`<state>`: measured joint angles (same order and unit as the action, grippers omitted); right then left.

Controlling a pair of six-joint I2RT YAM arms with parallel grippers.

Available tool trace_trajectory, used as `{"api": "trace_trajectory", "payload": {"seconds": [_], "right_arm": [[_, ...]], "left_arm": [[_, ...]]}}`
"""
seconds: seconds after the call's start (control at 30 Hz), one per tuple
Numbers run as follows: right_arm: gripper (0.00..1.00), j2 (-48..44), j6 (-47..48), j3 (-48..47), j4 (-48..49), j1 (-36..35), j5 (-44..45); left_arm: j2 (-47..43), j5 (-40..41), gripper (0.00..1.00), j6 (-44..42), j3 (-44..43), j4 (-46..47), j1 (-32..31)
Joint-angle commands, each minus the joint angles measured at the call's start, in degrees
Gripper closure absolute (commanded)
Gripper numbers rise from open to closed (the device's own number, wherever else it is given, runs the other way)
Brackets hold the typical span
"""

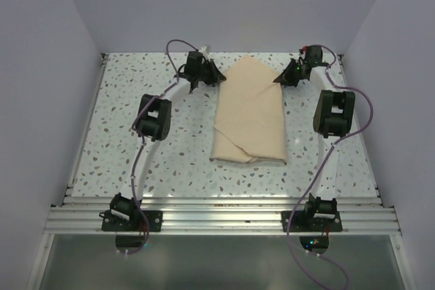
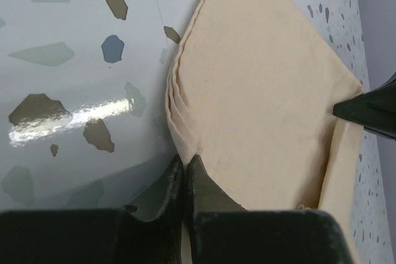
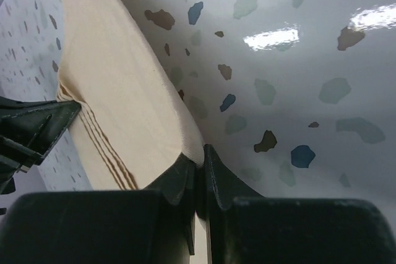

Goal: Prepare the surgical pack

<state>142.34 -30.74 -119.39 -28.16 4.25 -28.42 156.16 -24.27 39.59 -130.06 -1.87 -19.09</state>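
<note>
Fingertips (image 2: 170,180) of the left gripper (image 2: 185,166) were pressed together with no gap showing, pinched on the far-left corner of the tan cloth sheet (image 2: 260,91), where several stacked layers fanned out along the edge. The right gripper (image 3: 199,160) was likewise closed tight, its fingers (image 3: 216,180) nipping the sheet's far-right corner, which ran down into the seam between them. Each wrist camera caught the other gripper's dark tip at the opposite corner, so the two faced each other across the sheet's far end.

From above, the sheet (image 1: 249,117) lay folded into a long bundle in the middle of the speckled table (image 1: 136,161), with diagonal flaps crossing its top and its near edge squared off well short of the aluminium rail (image 1: 224,212). Its far end tapered between the left gripper (image 1: 212,76) and the right gripper (image 1: 284,76), close to the back wall (image 1: 224,5).

Speckled surface showed on both sides of the bundle: a wide band on the left out to the side wall, a narrower one on the right. The left arm's elbow (image 1: 153,117) stood over that left band, apart from the cloth's long edge; the right arm's elbow (image 1: 333,110) stood just beyond the right edge. Tray, scissors, forceps, gauze and packet could not be seen in any view.
</note>
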Motion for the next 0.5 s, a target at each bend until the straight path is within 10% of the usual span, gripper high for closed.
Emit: {"api": "trace_trajectory", "payload": {"seconds": [0.0, 0.47], "right_arm": [[1.00, -3.4, -2.7, -1.9, -1.1, -0.1, -4.2], [1.00, -19.3, -5.9, 22.7, 1.5, -0.3, -6.8]], "left_arm": [[-8.0, -1.8, 1.00, -2.6, 3.2, -2.3, 2.0], [-25.9, -5.3, 1.00, -7.9, 24.0, -4.7, 0.9]]}}
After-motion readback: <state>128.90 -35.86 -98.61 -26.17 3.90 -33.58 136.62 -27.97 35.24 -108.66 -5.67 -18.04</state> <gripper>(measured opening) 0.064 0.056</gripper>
